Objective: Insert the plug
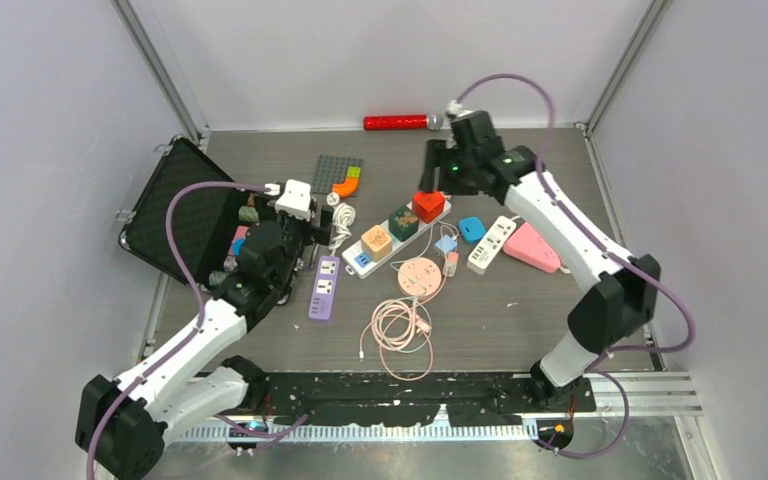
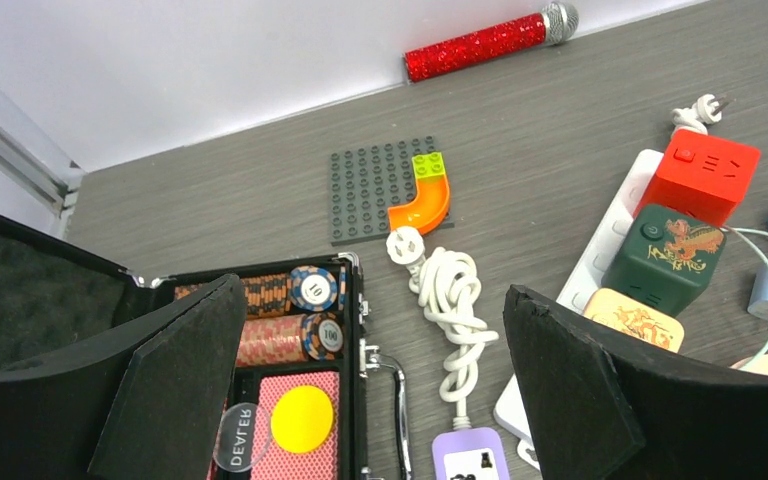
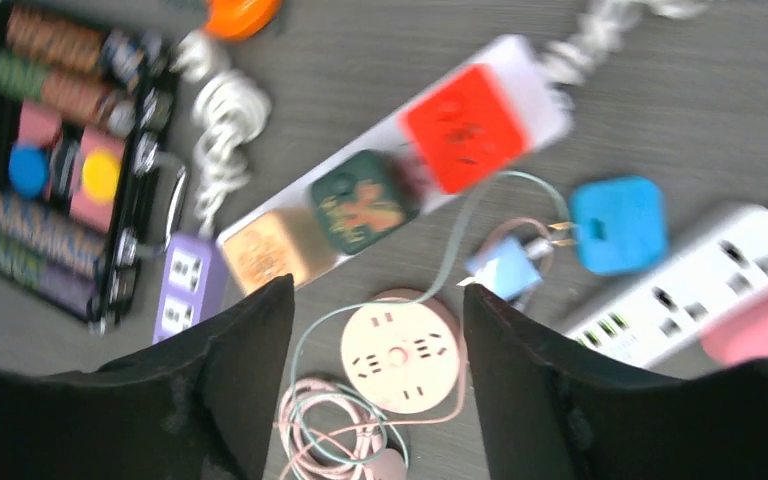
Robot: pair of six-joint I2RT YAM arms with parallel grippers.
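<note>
A white plug [image 2: 405, 245] on a knotted white cord [image 2: 450, 300] lies on the table and leads to a purple power strip [image 2: 470, 455]. My left gripper [image 2: 375, 300] is open and empty above them, beside the black case [image 2: 365, 330]. In the top view the left gripper [image 1: 312, 235] hangs over the cord [image 1: 340, 220]. My right gripper [image 1: 438, 170] is open and empty, high over a white strip [image 1: 355, 268] that carries red, green and orange cubes. In the right wrist view a round pink socket [image 3: 398, 350] and a light blue plug [image 3: 508, 268] lie under my right gripper [image 3: 378, 295].
A blue adapter [image 1: 471, 229], a white strip [image 1: 491, 243] and a pink strip [image 1: 532, 247] lie right of centre. A pink cable coil [image 1: 400, 325] lies near the front. A red microphone [image 1: 400, 122] and a grey brick plate [image 1: 337, 174] are at the back.
</note>
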